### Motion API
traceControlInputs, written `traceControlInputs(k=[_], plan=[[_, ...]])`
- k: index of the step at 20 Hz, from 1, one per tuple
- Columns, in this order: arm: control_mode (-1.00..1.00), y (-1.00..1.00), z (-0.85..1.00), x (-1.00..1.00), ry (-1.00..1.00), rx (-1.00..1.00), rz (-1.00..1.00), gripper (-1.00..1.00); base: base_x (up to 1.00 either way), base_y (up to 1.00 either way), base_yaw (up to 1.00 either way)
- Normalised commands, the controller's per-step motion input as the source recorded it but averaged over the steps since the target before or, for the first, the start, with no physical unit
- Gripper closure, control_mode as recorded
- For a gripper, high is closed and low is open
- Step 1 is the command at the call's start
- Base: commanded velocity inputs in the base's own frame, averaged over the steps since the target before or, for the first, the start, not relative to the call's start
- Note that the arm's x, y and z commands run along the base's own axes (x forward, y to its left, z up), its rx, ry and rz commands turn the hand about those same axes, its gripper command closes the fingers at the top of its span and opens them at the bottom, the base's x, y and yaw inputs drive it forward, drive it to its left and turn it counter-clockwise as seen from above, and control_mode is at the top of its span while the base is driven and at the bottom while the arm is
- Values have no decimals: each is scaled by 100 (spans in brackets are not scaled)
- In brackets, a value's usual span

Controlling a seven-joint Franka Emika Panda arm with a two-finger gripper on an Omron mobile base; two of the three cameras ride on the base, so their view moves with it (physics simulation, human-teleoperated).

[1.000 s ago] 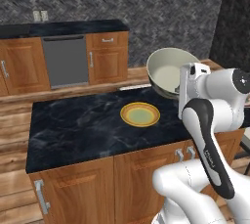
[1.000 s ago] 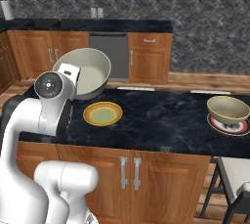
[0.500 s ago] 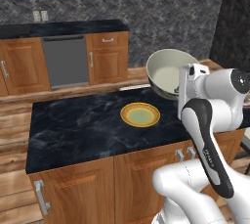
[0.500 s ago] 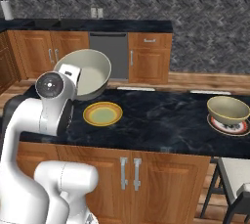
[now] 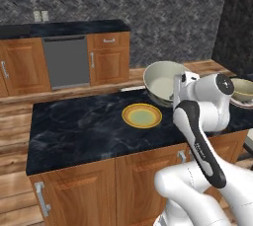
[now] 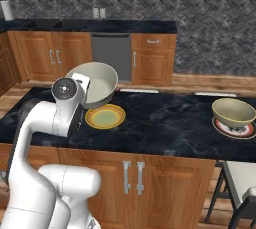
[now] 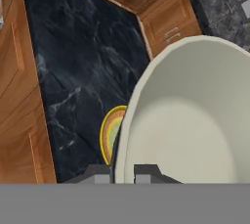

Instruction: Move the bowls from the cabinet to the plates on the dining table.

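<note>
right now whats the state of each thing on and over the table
end effector: shut on the rim of the cream bowl
cream bowl: held tilted above the table
yellow plate: bare, flat on the dining table
tan bowl: upright on the far plate

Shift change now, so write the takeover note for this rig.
Tool: shut on the rim of a cream bowl, held above the table, beside the empty plate.
Done: another bowl already sits on the far plate at the table's right end.
Left: lower the held bowl onto the empty plate and release it. Whether more bowls wait in the cabinet cannot be told.
</note>
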Motion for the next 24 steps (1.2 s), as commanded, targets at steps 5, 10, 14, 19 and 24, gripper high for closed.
traceControlInputs(k=[5,10,14,19,24], plan=[[-100,-2,-24,51,3,-1,0,100,0,0,0],[-100,-1,-31,47,1,-3,1,100,0,0,0],[-100,0,-57,47,4,-8,3,100,0,0,0],[-100,0,-57,45,4,-7,5,100,0,0,0],[-100,0,-41,45,2,-2,5,100,0,0,0]])
